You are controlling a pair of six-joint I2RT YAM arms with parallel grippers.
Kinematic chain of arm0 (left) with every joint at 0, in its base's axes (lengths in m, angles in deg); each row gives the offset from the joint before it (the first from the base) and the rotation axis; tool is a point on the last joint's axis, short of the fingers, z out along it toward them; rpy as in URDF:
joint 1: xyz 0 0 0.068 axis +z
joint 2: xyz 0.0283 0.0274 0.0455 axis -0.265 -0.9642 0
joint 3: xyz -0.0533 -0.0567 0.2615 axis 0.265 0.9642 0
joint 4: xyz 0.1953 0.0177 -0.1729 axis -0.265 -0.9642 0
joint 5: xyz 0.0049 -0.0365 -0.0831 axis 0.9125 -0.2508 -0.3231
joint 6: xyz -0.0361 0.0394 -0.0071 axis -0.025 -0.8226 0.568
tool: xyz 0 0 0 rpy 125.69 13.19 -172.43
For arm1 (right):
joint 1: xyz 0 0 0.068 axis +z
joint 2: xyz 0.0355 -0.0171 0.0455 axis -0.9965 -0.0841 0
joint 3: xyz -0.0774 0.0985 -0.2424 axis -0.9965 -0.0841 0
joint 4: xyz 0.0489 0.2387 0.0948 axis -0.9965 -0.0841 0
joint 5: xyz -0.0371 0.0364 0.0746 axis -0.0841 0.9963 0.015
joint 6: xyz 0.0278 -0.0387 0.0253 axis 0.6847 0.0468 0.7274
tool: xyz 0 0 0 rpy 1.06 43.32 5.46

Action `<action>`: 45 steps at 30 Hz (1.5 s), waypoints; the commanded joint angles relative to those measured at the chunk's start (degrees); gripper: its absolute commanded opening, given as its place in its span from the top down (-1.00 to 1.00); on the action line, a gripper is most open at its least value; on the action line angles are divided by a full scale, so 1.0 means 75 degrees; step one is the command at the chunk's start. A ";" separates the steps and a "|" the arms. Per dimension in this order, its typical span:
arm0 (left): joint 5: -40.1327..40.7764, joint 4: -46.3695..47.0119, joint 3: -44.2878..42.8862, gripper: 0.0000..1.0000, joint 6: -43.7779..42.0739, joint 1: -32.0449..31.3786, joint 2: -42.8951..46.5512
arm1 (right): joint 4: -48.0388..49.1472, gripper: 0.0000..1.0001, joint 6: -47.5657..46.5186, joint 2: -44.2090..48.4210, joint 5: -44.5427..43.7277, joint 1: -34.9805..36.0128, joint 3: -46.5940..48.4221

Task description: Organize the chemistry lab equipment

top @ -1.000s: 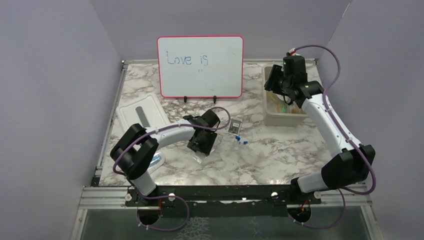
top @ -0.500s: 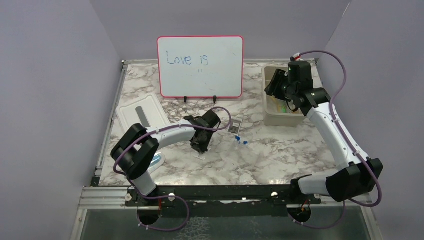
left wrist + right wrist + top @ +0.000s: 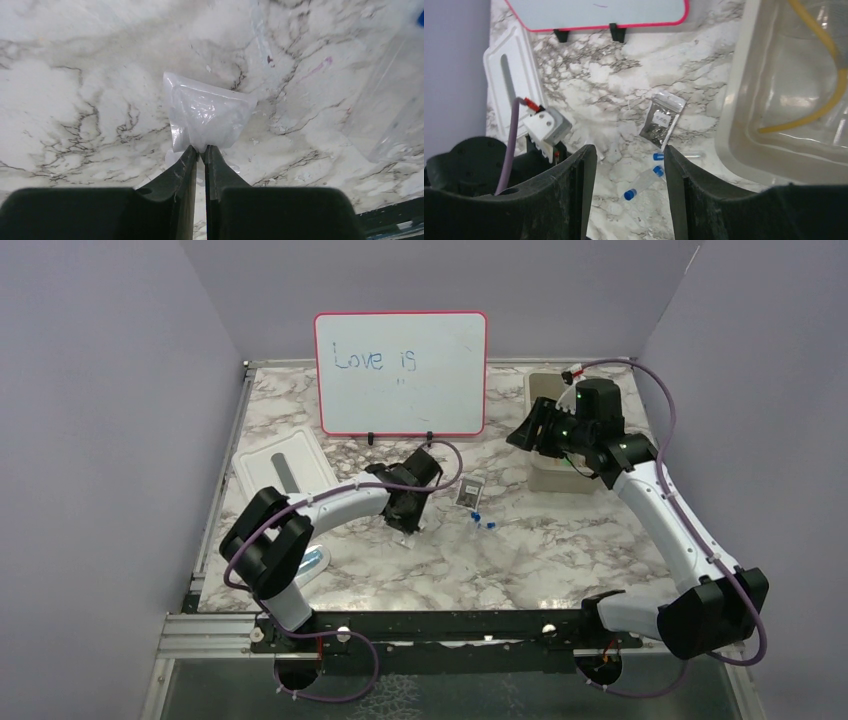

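My left gripper (image 3: 200, 148) is shut on the edge of a small clear packet (image 3: 207, 112), held just above the marble; in the top view the gripper (image 3: 405, 523) is at table centre-left. My right gripper (image 3: 629, 150) is open and empty, high over the left rim of the beige bin (image 3: 548, 480). Below it lie a clear packet with dark contents (image 3: 663, 120) and blue-capped clear tubes (image 3: 644, 181), also seen in the top view (image 3: 483, 522). The amber tubing (image 3: 824, 100) lies inside the bin. Brush, dropper and gauze mat are out of view.
The red-framed whiteboard (image 3: 400, 373) stands at the back centre. The bin lid (image 3: 285, 465) lies at the left behind my left arm. A clear tube (image 3: 390, 115) lies right of the held packet. Enclosure walls stand on both sides.
My right gripper has swung left from over the bin to its left rim, now facing the table centre. My left gripper has closed on the clear packet.
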 commanded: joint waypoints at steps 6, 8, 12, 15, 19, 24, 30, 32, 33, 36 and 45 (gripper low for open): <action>-0.0516 0.0364 -0.1149 0.96 0.0370 0.0901 0.0749 | 0.0960 -0.13 0.0024 0.0101 0.2157 0.0028 -0.0573; -0.0852 0.0452 -0.1460 0.95 0.0530 0.1117 0.0792 | 0.1065 -0.13 0.0110 -0.0025 0.2399 0.0069 -0.0707; -0.1394 0.0731 -0.2121 0.91 0.0819 0.1335 0.0787 | 0.1363 -0.14 0.0245 -0.0346 0.2363 0.0540 -0.0796; -0.1726 0.0958 -0.2441 0.89 0.0885 0.1344 0.0770 | 0.1715 -0.14 0.0710 -0.0691 0.2277 0.1029 -0.0699; -0.2082 0.1210 -0.2638 0.89 0.0964 0.1344 0.0760 | 0.2856 -0.14 0.1592 -0.1141 0.2184 0.1509 -0.0763; -0.2389 0.1436 -0.2651 0.89 0.1042 0.1343 0.0809 | 0.4093 -0.13 0.2260 -0.1470 0.1962 0.1612 -0.0791; -0.2392 0.1553 -0.2551 0.89 0.1028 0.1367 0.1002 | 0.4114 -0.04 0.2304 -0.1720 0.1668 0.1613 -0.0619; -0.2408 0.1596 -0.2554 0.89 0.1037 0.1385 0.1037 | 0.4136 -0.04 0.2407 -0.1868 0.1808 0.1624 -0.0615; -0.2424 0.1612 -0.2545 0.89 0.1039 0.1390 0.1050 | 0.4136 -0.04 0.2448 -0.1969 0.1915 0.1618 -0.0610; -0.2485 0.1650 -0.2530 0.89 0.1030 0.1401 0.1074 | 0.4503 0.02 0.2550 -0.2137 0.2169 0.1624 -0.0562; -0.2671 0.1735 -0.2407 0.83 0.0989 0.1512 0.1140 | 0.5642 0.69 0.2682 -0.2050 0.2259 0.1623 -0.0933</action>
